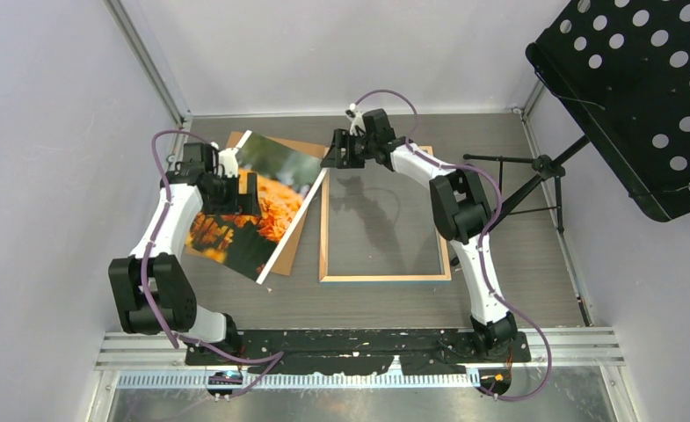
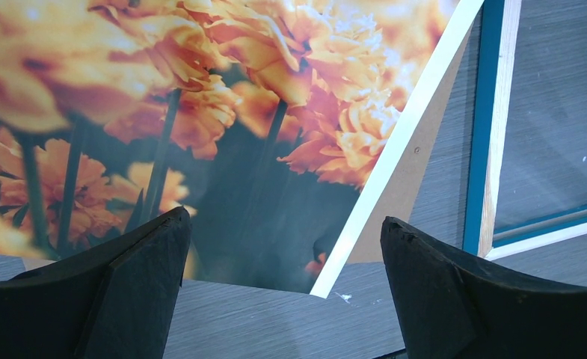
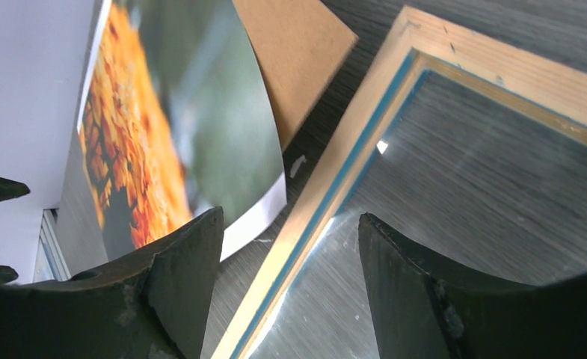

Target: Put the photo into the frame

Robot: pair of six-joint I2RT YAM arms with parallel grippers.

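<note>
The grey wood-grain table (image 1: 517, 264) is carrying a frame (image 1: 323, 229) lying flat, wooden back up, with the tabletop showing through its pane. Just left of it a brown board (image 1: 294, 236) is lying flat, and a flower photo (image 1: 275, 207) is resting across that board.

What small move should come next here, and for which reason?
Probably the right tool should close on the far right corner of the photo, to lift it toward the frame. Its fingers are open and near that corner, and the frame lies wood side up. The photo lies outside the frame, under the open left tool.
</note>
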